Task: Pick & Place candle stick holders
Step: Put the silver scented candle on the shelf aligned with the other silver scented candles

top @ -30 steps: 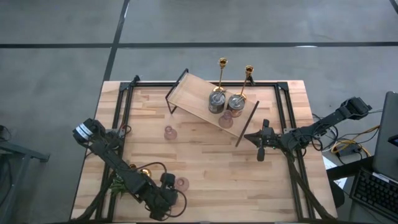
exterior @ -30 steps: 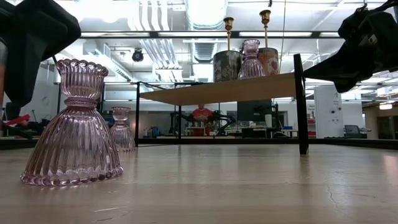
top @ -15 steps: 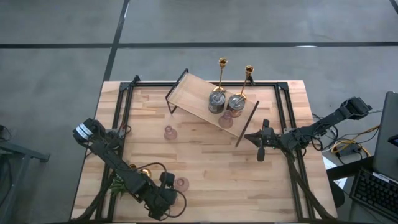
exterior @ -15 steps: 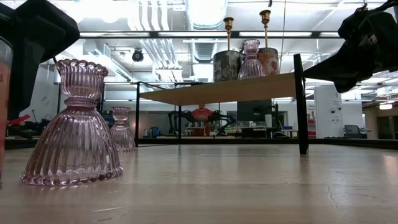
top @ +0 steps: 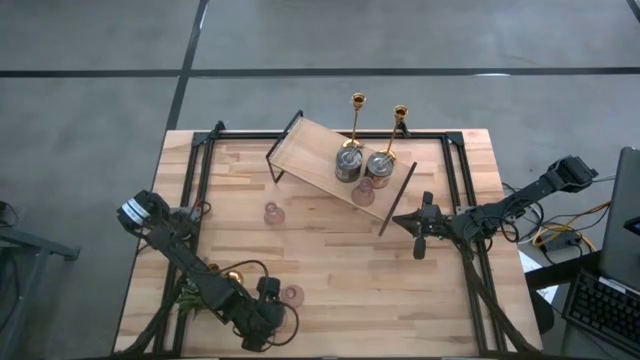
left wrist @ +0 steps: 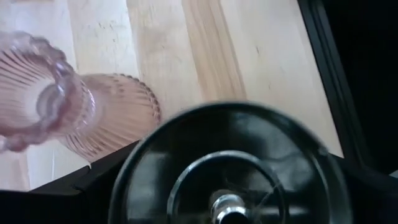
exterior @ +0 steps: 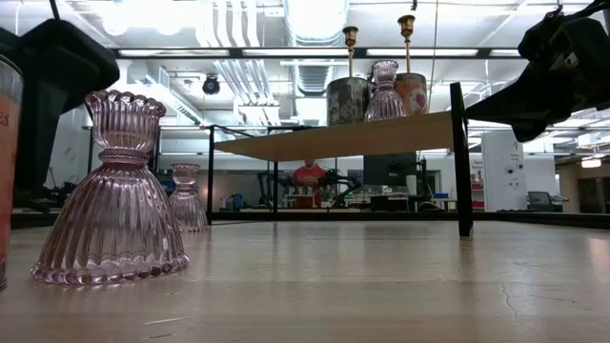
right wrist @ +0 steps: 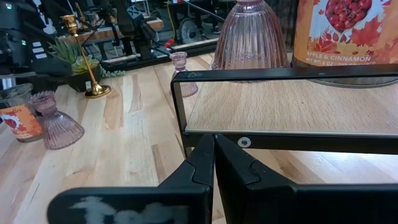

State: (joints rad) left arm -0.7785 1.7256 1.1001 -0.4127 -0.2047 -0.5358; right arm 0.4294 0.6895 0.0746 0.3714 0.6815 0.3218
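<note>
My left gripper (top: pixel 268 322) hangs at the table's near left, open wide. Its fingers stand on either side of a round glass candle holder with an orange label (right wrist: pixel 16 118), which stands on the table and shows dark from above (left wrist: pixel 230 168). A pink glass holder (top: pixel 292 295) stands right beside it, and another pink one (top: pixel 272 213) stands farther back. A gold candlestick (top: pixel 232 274) stands by the plant. The wooden shelf (top: pixel 310 150) bears two gold candlesticks, two silvery round holders and a pink one. My right gripper (top: pixel 420 235) waits shut by the shelf's right end. My left gripper comes slanting down from above, its fingers (left wrist: pixel 74 183) flanking the labelled round holder's upper rim (left wrist: pixel 149 149). The holder stands upright on the table. Whether the fingers touch it, I cannot tell.
A small green plant (top: pixel 190 297) sits at the near left edge, close to my left arm. Black frame rails (top: pixel 190 190) run along the table's left and right sides. Bare wood lies between the shelf and the near edge.
In the low view the labelled round holder has come a little farther into the picture from its left edge, toward the near pink holder. My right arm has kept still.
</note>
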